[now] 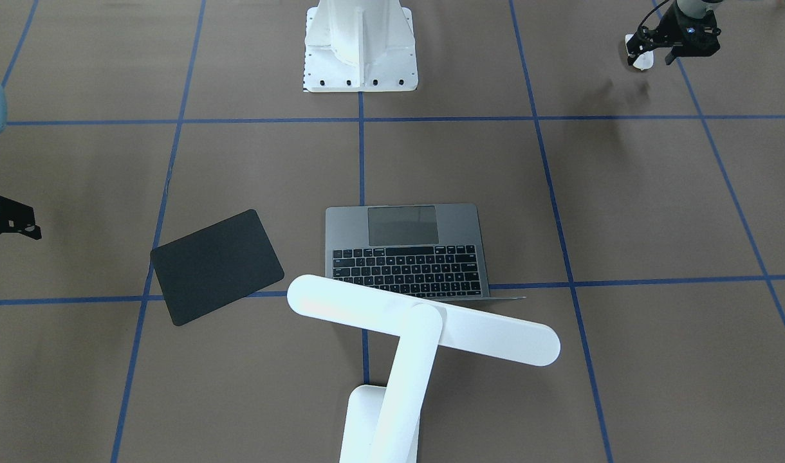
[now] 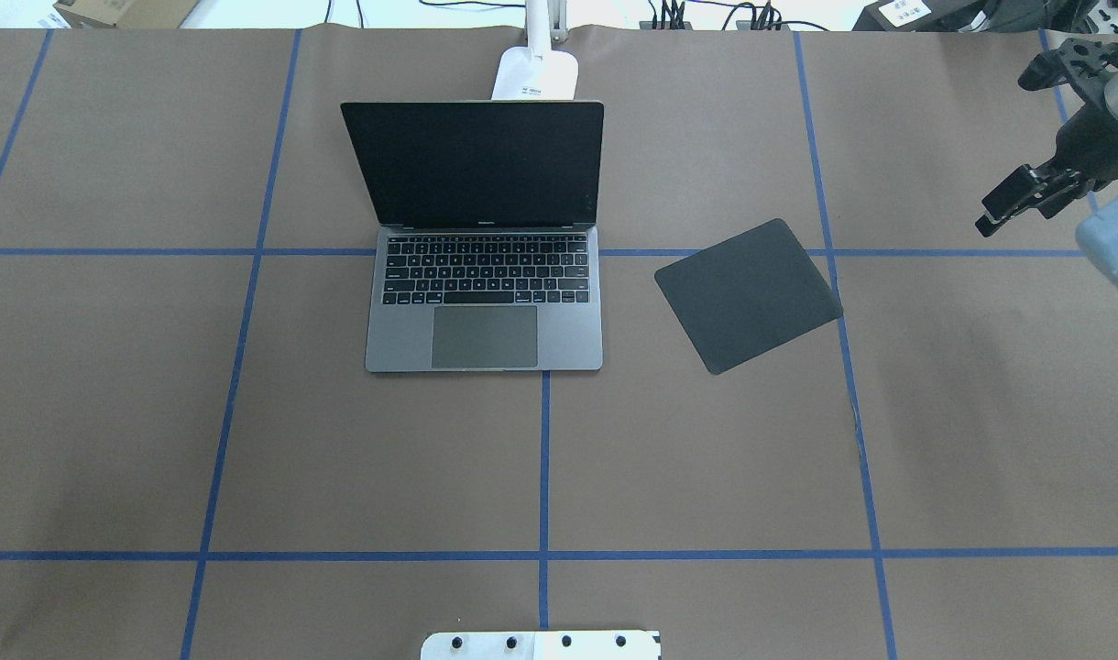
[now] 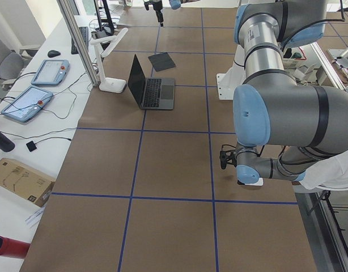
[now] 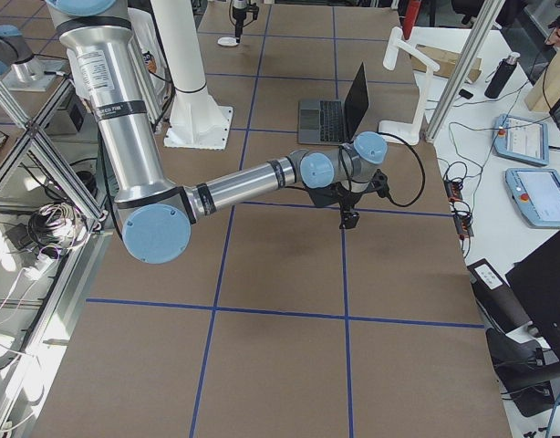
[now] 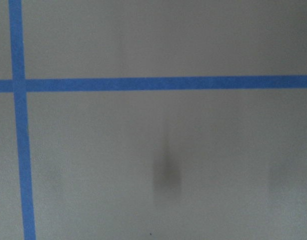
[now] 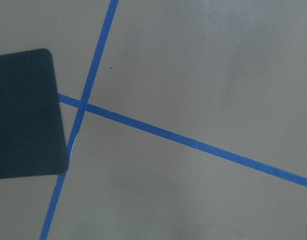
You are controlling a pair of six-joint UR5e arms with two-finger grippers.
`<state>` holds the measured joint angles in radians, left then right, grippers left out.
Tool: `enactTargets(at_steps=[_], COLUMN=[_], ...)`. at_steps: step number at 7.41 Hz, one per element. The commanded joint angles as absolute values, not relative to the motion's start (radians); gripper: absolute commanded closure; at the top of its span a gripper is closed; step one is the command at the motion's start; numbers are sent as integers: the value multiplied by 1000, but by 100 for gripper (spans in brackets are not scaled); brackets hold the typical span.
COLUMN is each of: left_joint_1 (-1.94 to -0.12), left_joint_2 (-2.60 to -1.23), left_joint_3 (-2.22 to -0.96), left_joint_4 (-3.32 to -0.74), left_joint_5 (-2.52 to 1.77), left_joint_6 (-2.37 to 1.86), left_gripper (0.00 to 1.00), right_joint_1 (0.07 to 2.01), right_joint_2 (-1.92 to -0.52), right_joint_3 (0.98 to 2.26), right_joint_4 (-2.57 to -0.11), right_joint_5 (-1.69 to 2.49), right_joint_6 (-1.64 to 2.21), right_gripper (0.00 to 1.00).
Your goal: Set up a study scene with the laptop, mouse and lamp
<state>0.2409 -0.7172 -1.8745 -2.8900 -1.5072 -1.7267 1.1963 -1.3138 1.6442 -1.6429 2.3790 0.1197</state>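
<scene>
The open grey laptop (image 2: 573, 339) stands at mid-table, with the white lamp (image 1: 424, 318) just behind its screen and the lamp's bar head over the lid. The small white mouse (image 1: 642, 59) lies on the table far off to my left side, near the robot's edge. My left gripper (image 1: 653, 54) hovers right at the mouse, fingers apart, holding nothing. The left wrist view shows only paper and tape. My right gripper (image 2: 997, 209) hangs open and empty beyond the right of the black mouse pad (image 2: 747, 293).
The white bolted pedestal (image 1: 360, 45) stands at the robot's side of the table. Blue tape lines cross the brown paper. Tablets, cables and a box (image 3: 21, 178) lie on the white bench past the far edge. A person's white sleeve (image 3: 332, 173) shows beside the left arm.
</scene>
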Motion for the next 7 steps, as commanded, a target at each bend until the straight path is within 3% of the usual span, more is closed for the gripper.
enactTargets(at_steps=[1, 7], left_joint_1=[386, 507], left_joint_2=[-716, -653], left_joint_3=[-1875, -1870], left_joint_4=[-2892, -2930], left_joint_5=[-1435, -1404], left_joint_6=[-1871, -1957], left_gripper=[1, 2], right_joint_1=[1190, 1189], right_joint_2=[-1313, -1313], right_joint_3=[1643, 1652], right_joint_4=[-1643, -1643], right_joint_5=[2379, 2381], right_joint_6=[120, 120], right_gripper=[1, 1])
